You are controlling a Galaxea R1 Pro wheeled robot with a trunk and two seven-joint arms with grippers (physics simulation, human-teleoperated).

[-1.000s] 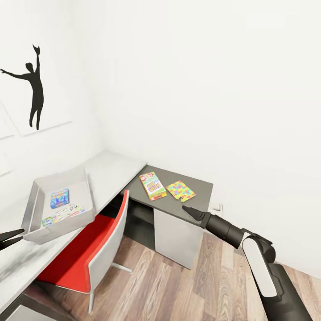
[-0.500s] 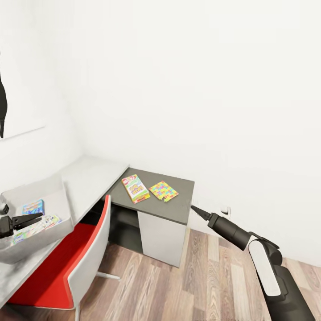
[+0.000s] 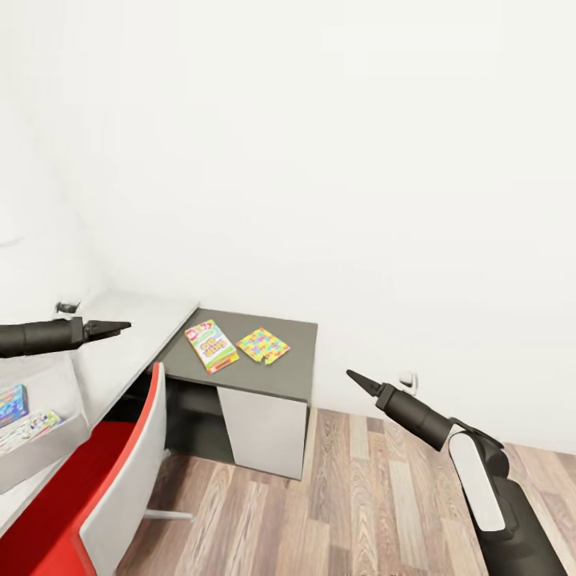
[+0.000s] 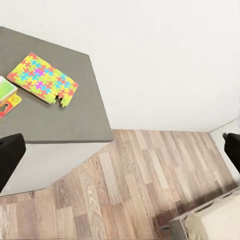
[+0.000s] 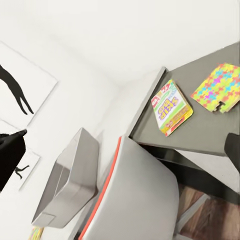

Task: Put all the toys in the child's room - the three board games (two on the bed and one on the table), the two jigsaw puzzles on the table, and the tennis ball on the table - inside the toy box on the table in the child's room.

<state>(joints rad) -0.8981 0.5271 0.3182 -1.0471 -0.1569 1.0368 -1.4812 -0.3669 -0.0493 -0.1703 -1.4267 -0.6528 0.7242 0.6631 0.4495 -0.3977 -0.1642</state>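
On the dark lower section of the table (image 3: 288,376) lie a board game (image 3: 211,346) with green and red print and, beside it, a jigsaw puzzle (image 3: 262,345). The right wrist view shows the same board game (image 5: 171,107) and puzzle (image 5: 220,87); the left wrist view shows the puzzle (image 4: 44,80). The grey toy box (image 3: 48,440) sits at the left edge on the light table top, with a blue box (image 3: 10,404) and a colourful flat item (image 3: 30,426) inside. My left gripper (image 3: 112,326) hovers open above the light top. My right gripper (image 3: 356,378) hangs open over the floor, right of the table. The tennis ball is out of view.
A red-and-grey chair (image 3: 120,496) is tucked under the table near the toy box (image 5: 70,185). White walls close the corner behind the table. Wood-plank floor (image 3: 360,496) stretches to the right. A black silhouette print (image 5: 17,92) hangs on the wall.
The whole view has swung right, sliding table and toy box leftward. My left gripper has risen from beside the toy box to above the light table top. My right gripper now sits right of the table.
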